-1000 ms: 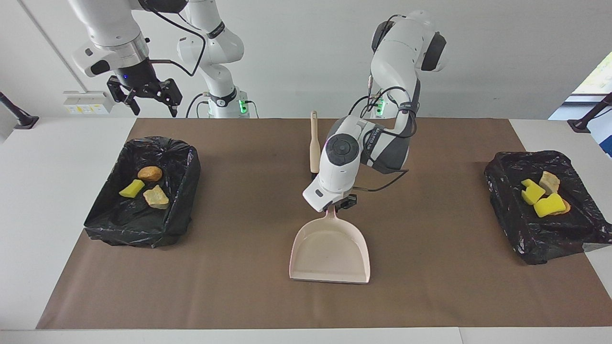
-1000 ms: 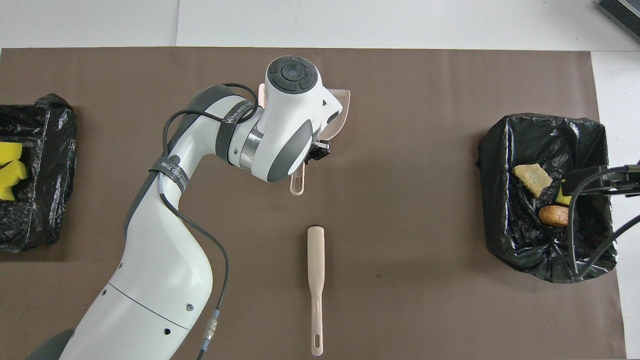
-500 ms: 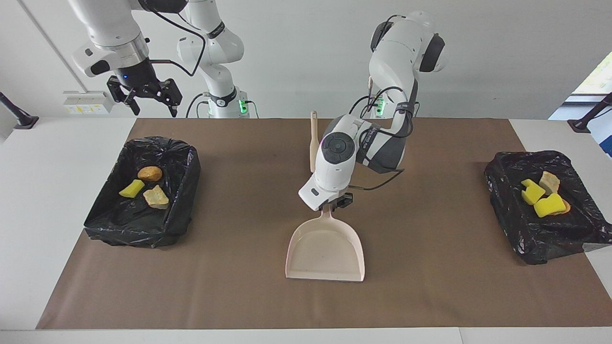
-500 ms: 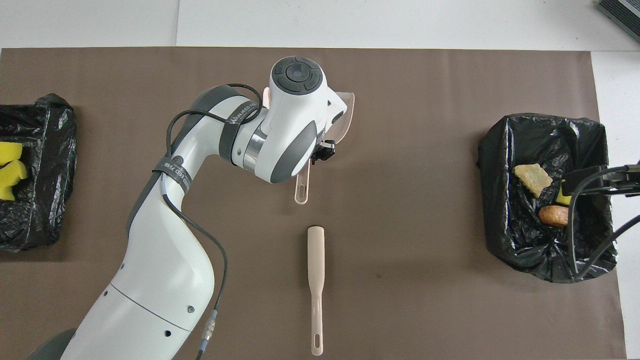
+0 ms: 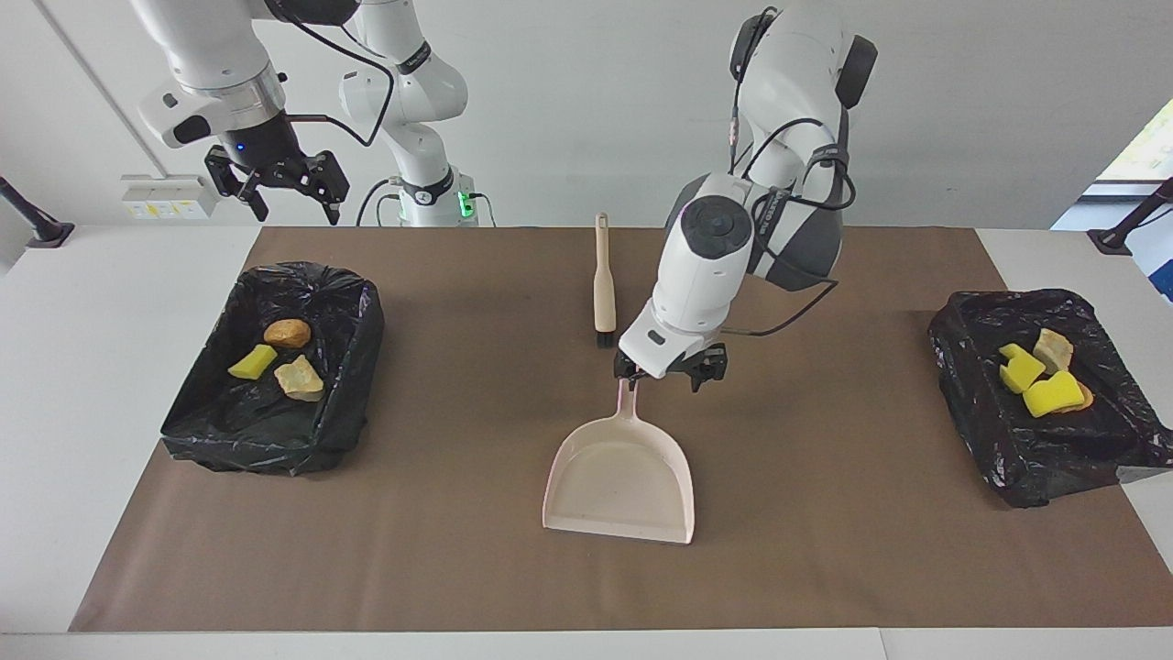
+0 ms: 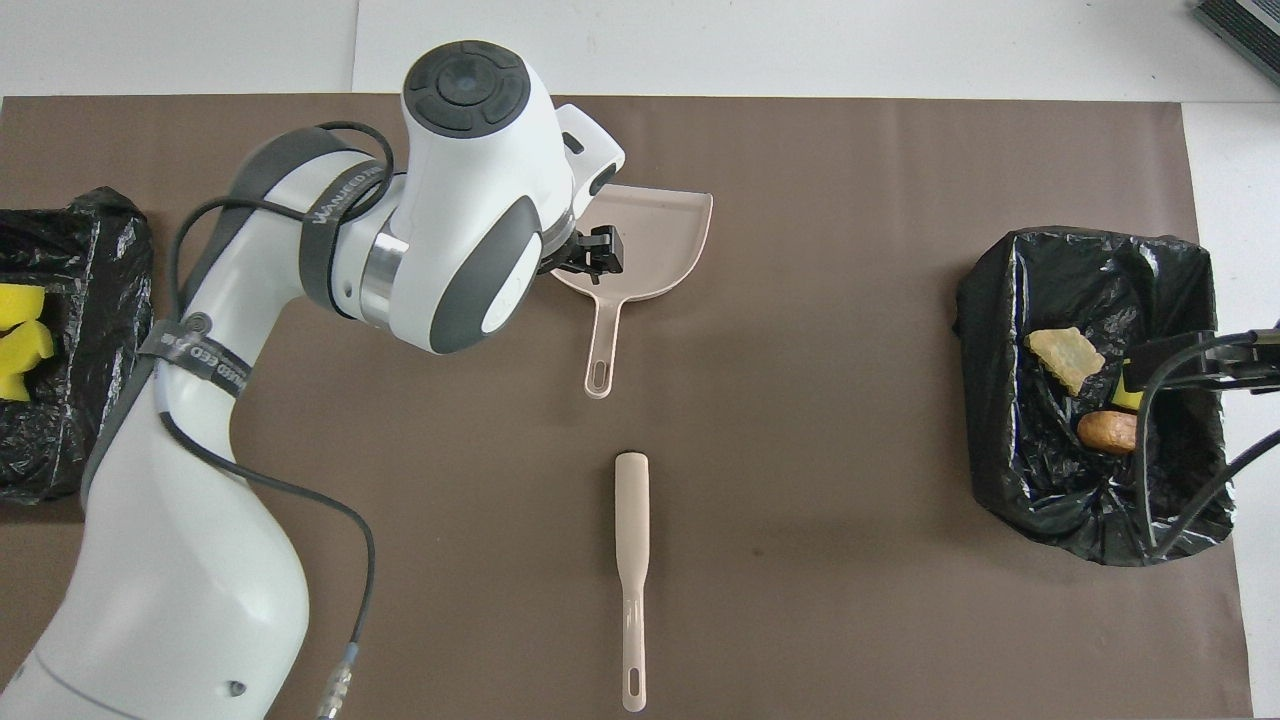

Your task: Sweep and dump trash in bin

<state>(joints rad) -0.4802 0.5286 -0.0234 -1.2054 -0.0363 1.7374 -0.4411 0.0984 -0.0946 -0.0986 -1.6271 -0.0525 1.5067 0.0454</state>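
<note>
The pale pink dustpan (image 5: 619,477) lies flat in the middle of the brown mat, seen also in the overhead view (image 6: 655,235). My left gripper (image 5: 666,374) hangs open just above the dustpan's handle and holds nothing; it also shows in the overhead view (image 6: 592,255). The beige brush (image 5: 604,284) lies nearer to the robots than the dustpan. The trash lies in two black-lined bins: yellow sponge (image 5: 252,362) and tan chunks (image 5: 299,378) in one (image 5: 353,302), yellow pieces (image 5: 1054,392) and a tan chunk (image 5: 1052,348) in the other (image 5: 1035,467). My right gripper (image 5: 293,206) waits open above the first bin.
The brown mat (image 5: 825,550) covers most of the white table. One bin stands at each end of the mat, the right arm's (image 6: 1000,300) and the left arm's (image 6: 100,300). The brush (image 6: 632,560) lies lengthwise at the mat's middle.
My left gripper has let go of the dustpan handle, opened, and risen toward the left arm's end. The dustpan stays flat on the mat. The right arm has not moved.
</note>
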